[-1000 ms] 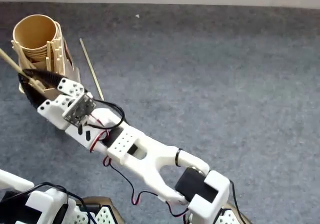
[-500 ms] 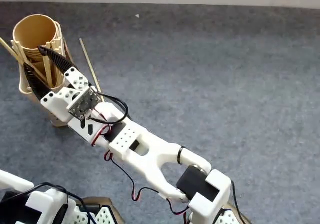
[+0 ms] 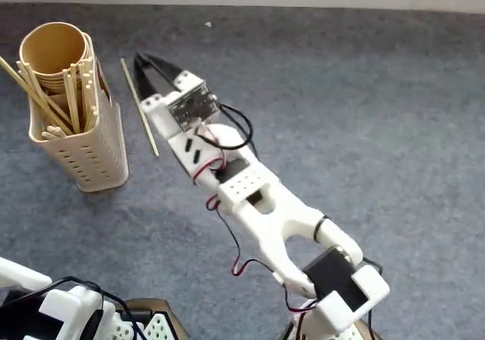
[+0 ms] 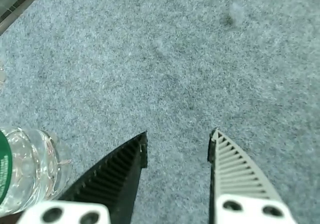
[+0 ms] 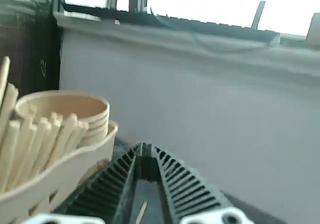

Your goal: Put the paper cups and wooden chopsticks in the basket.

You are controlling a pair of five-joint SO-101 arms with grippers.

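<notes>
One basket [image 3: 98, 151] is standing upright beside the right pincer [image 3: 139, 57]. It is holding a nested stack of paper cups [image 3: 51, 48] and a bundle of wooden chopsticks [image 3: 70, 101], both too crowded to count. One loose chopstick [image 3: 139, 105] is lying flat on the grey table [image 3: 364, 113], between that pincer and the basket. The right pincer's jaws are meeting at their tips, gripping nothing. The right wrist view is cutting the loose chopstick down to a sliver beneath the pincer. The left pincer [image 4: 177, 139] is hanging with its jaws apart above the table, with one clear bottle [image 4: 25, 169] beside it, cropped at the edge.
</notes>
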